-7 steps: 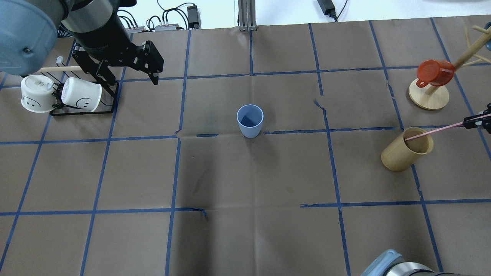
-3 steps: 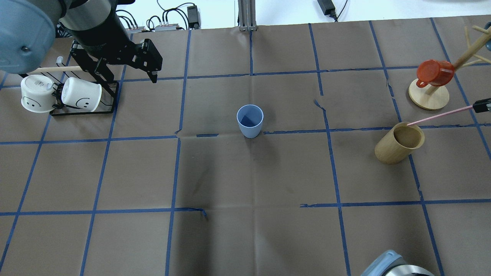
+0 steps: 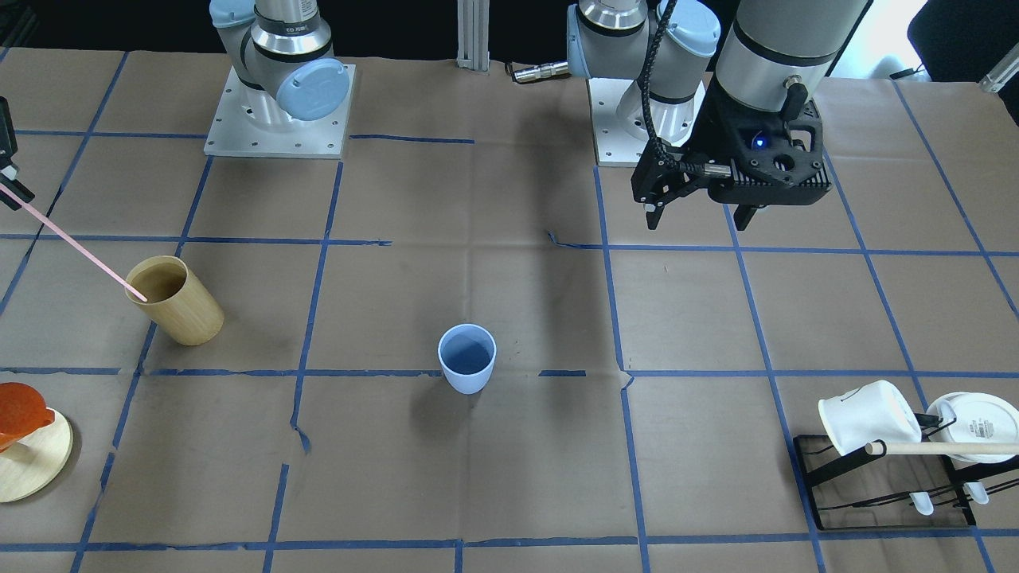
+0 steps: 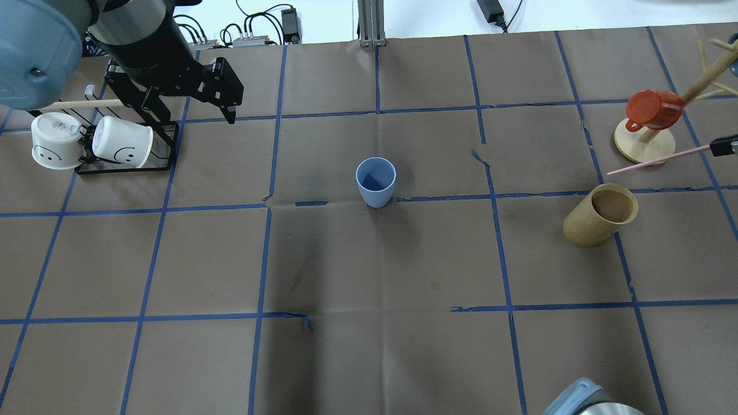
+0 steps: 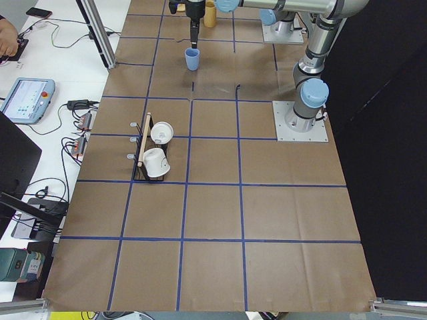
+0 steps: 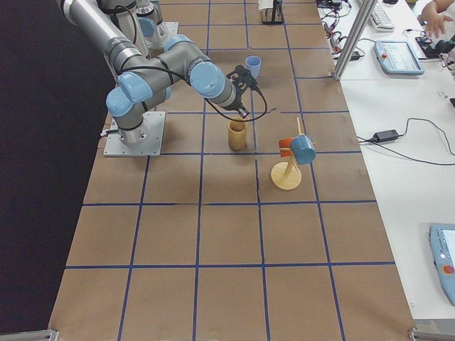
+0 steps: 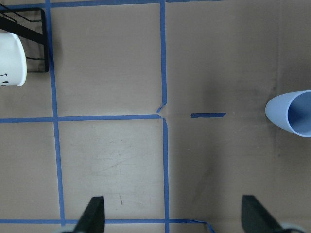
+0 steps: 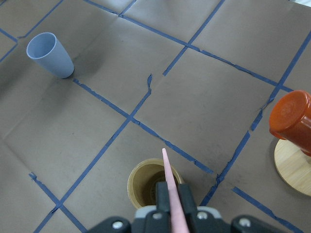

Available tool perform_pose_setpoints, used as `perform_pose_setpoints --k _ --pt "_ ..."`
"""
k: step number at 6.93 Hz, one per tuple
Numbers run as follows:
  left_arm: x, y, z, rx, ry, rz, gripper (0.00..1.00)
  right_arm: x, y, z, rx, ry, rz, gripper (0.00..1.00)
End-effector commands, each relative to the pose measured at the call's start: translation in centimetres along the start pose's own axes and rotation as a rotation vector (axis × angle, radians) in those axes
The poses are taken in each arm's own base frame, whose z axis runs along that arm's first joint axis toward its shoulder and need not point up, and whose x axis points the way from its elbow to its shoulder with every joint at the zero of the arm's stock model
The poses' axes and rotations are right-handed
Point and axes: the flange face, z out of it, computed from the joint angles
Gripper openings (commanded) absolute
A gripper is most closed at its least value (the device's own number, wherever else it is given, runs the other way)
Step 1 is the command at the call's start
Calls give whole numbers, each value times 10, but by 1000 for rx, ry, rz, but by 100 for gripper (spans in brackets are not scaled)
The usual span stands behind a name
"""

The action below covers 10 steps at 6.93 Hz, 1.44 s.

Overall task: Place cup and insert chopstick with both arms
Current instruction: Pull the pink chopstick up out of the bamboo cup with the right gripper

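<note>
The light-blue cup [image 4: 376, 183] stands upright and empty at the table's middle; it also shows in the front view [image 3: 467, 360], the left wrist view [image 7: 291, 114] and the right wrist view [image 8: 50, 54]. My right gripper [image 4: 724, 145] is shut on the pink chopstick [image 4: 660, 159], which hangs in the air with its free tip just above the tan wooden cup [image 4: 588, 227]. The right wrist view shows the chopstick [image 8: 168, 179] pointing forward over that cup [image 8: 138, 187]. My left gripper [image 4: 199, 118] is open and empty above the table at the far left, well away from the blue cup.
A black wire rack [image 4: 124, 167] with two white mugs [image 4: 121, 143] and a beige wooden rod sits under the left arm. A wooden mug tree [image 4: 644, 144] with a red mug [image 4: 654, 109] stands at the far right, close behind the chopstick.
The right gripper has drawn the chopstick up and back, out of the tan cup. The tan cup, tilted before, has settled slightly to the left. The left gripper has barely moved.
</note>
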Motion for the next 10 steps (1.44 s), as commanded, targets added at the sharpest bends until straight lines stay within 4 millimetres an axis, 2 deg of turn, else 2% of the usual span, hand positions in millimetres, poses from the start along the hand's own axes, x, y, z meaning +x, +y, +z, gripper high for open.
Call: perform_pose_setpoints --k 1,2,3,5,6,8,9,10 --pt "0 0 -3 7 4 -2 100 -18 -43 -36 -10 29 46 8" --pt "1 -1 -3 5 5 0 100 -29 -70 -46 -19 40 71 9" --pt "1 -1 -3 7 7 0 100 -44 -88 -30 -60 22 101 9" --pt "0 -2 -3 7 8 -5 100 -110 -155 29 -166 31 -41 9" --pt "0 -1 -4 8 8 -5 100 -146 -176 62 -218 12 16 9" --pt "1 -1 -3 7 10 -3 100 -186 -215 124 -226 7 146 9" --pt "1 0 -4 8 10 -3 100 -217 -239 148 -207 68 199 9" --pt "1 0 -4 8 8 -3 100 -224 -245 175 -244 113 203 9"
